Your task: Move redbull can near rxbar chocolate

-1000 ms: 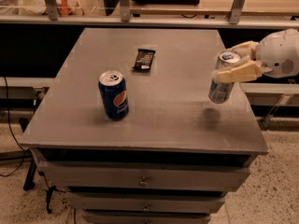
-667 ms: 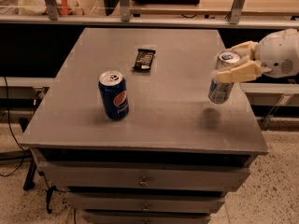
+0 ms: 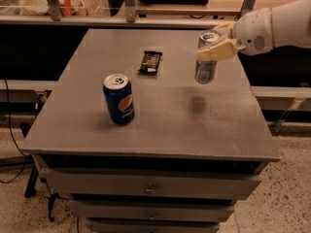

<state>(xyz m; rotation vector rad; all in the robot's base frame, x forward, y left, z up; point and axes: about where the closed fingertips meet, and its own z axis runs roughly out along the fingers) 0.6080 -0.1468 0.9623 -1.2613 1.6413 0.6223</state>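
Cream claw [image 3: 211,43] over the bench's [image 3: 160,130] right side grips the silver redbull can [image 3: 205,71] near its top, held above the grey surface, rxbar chocolate [image 3: 150,62] lying flat leftward, Pepsi can [image 3: 119,99] standing front-left.

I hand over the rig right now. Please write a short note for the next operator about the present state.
Gripper: shut on the redbull can near its top, over the right side of the table.
The can is upright and seems lifted; its shadow lies apart below it.
Rxbar chocolate lies flat at back centre, left of the can, with a gap.
Pepsi can stands front left.
Done: grasp, lift.
Left: carry can toward the bar, set it down beside it, release.
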